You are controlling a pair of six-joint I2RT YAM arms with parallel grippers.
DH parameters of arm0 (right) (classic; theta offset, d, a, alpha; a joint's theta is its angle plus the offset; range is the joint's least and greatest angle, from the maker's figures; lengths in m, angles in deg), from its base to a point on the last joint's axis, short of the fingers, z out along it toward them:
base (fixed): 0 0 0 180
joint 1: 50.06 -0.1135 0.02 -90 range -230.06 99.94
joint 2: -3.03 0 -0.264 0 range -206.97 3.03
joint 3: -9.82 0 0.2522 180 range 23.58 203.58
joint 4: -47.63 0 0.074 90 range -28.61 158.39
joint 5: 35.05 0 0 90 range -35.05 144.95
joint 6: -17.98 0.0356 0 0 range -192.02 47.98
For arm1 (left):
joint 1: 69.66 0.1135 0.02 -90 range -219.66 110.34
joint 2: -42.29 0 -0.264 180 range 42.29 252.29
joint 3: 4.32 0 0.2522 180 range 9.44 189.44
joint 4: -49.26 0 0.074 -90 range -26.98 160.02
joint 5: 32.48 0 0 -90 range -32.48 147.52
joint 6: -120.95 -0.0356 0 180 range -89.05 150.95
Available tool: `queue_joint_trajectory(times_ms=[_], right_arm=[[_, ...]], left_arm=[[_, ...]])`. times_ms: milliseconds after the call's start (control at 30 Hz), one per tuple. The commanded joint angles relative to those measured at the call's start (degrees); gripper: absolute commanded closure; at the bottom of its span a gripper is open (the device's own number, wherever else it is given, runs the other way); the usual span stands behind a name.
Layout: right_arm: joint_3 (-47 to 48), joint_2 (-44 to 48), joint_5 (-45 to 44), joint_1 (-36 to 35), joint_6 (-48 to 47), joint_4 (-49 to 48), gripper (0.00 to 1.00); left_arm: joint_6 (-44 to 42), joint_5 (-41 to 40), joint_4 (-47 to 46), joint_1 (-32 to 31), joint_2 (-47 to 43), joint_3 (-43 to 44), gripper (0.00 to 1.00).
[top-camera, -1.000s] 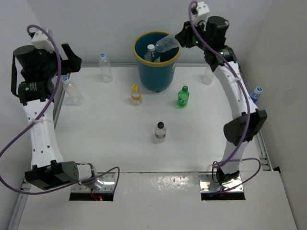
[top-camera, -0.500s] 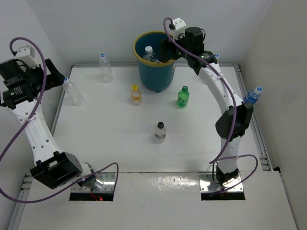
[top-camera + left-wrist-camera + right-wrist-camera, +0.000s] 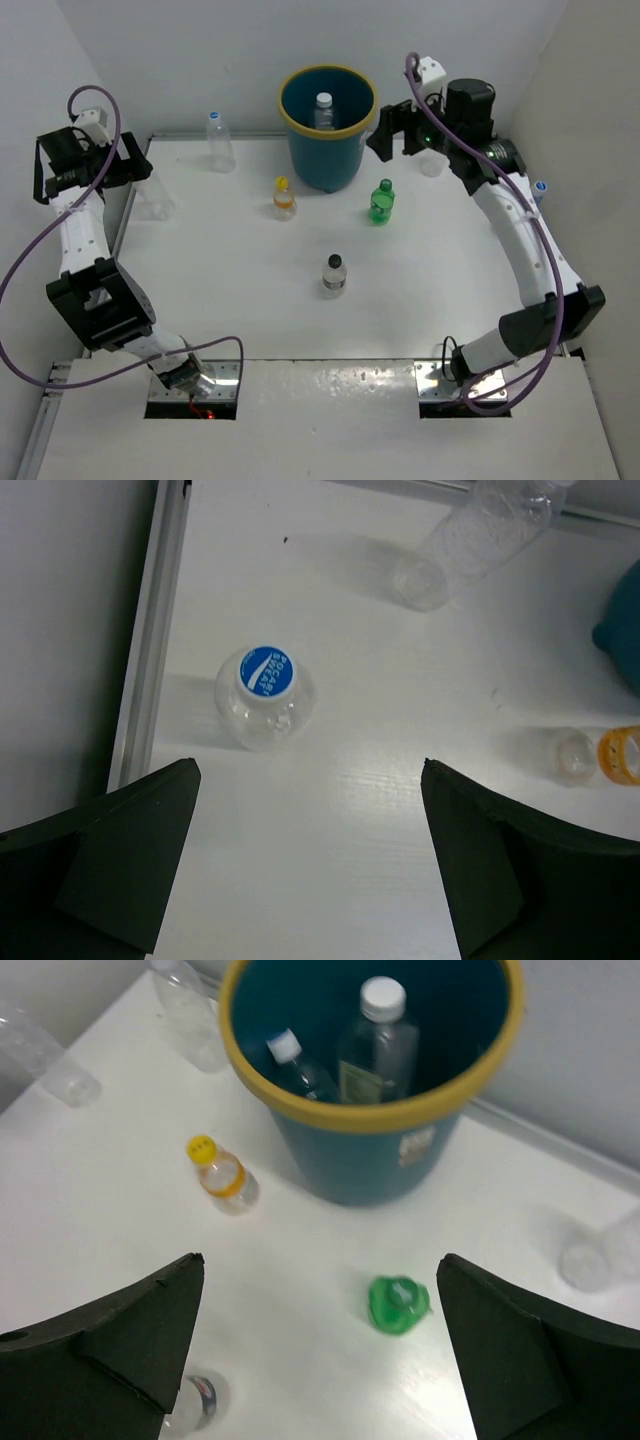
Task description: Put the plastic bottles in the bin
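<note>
The bin [image 3: 290,120] is a teal bucket with a yellow rim [image 3: 370,1115] at the back centre; two clear bottles [image 3: 375,1040] stand inside it. My right gripper [image 3: 392,140] hangs open and empty just right of the bin, above the green bottle [image 3: 398,1303]. My left gripper [image 3: 308,770] is open and empty at the far left, over a clear blue-capped bottle [image 3: 265,695]. A yellow-capped orange bottle [image 3: 284,198] and a black-capped clear bottle [image 3: 334,274] stand mid-table.
More clear bottles stand at the back left [image 3: 219,140] and back right [image 3: 432,160], and a blue-capped one [image 3: 538,190] sits by the right rail. A metal rail [image 3: 150,630] runs along the table's left edge, close to the blue-capped bottle.
My right gripper opened over the bin, dropped its clear bottle in, then pulled back to the right. The left arm swung down over the blue-capped bottle at the left edge.
</note>
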Motion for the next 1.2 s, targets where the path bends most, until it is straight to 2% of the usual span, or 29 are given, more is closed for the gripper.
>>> queue_joint_trajectory(times_ms=[0,267,467,533,567,600,700,733,833,933,967,1067,1100,1167], right_arm=[[-4.40,2.75,2.18,3.75,0.09,3.97,0.02],[-5.39,5.13,3.14,9.39,-2.55,9.77,0.01],[-2.75,6.79,3.15,14.48,-0.62,13.03,0.01],[-3.88,8.64,2.62,15.89,-0.44,13.48,0.01],[-3.98,9.60,2.53,16.24,-0.44,13.56,0.01],[-4.59,10.48,2.36,16.94,-0.44,14.17,0.01],[-5.29,11.98,1.83,19.84,-0.35,15.06,0.01],[-5.73,12.68,1.92,21.50,0.00,15.06,0.01],[-6.70,14.78,-0.01,23.45,0.44,15.49,0.01],[-7.31,17.68,-1.68,29.06,2.72,14.97,0.01],[-8.01,18.22,-2.12,30.82,3.42,14.53,0.01],[-8.20,20.94,-3.62,33.99,3.43,13.48,0.00],[-8.02,21.30,-4.84,34.96,2.82,13.30,0.00],[-7.58,21.30,-7.38,36.36,2.29,13.39,0.00]], left_arm=[[0.83,-2.75,-10.88,-1.41,2.15,-2.13,0.00],[0.12,-11.00,-24.59,-4.66,6.99,-7.94,0.00],[-0.40,-13.39,-27.67,-6.42,11.22,-9.51,0.00],[0.12,-13.39,-29.96,-6.42,11.75,-10.13,0.05],[0.65,-13.39,-29.97,-6.94,12.44,-10.14,0.08],[0.65,-13.39,-29.97,-6.95,13.23,-9.18,0.18],[1.70,-9.80,-26.55,-6.95,13.86,-6.19,0.40],[1.71,-8.57,-25.84,-6.95,12.99,-5.49,0.56],[4.42,-1.21,-26.36,-6.95,9.04,-4.16,0.74],[8.90,4.79,-26.36,-10.19,4.02,2.15,0.83],[10.13,6.02,-26.36,-11.68,3.32,7.39,0.84],[15.49,8.48,-26.36,-19.23,3.56,16.90,0.84],[17.33,9.01,-26.88,-24.13,5.57,23.81,0.84],[17.35,9.55,-26.89,-29.42,8.48,31.05,0.84]])
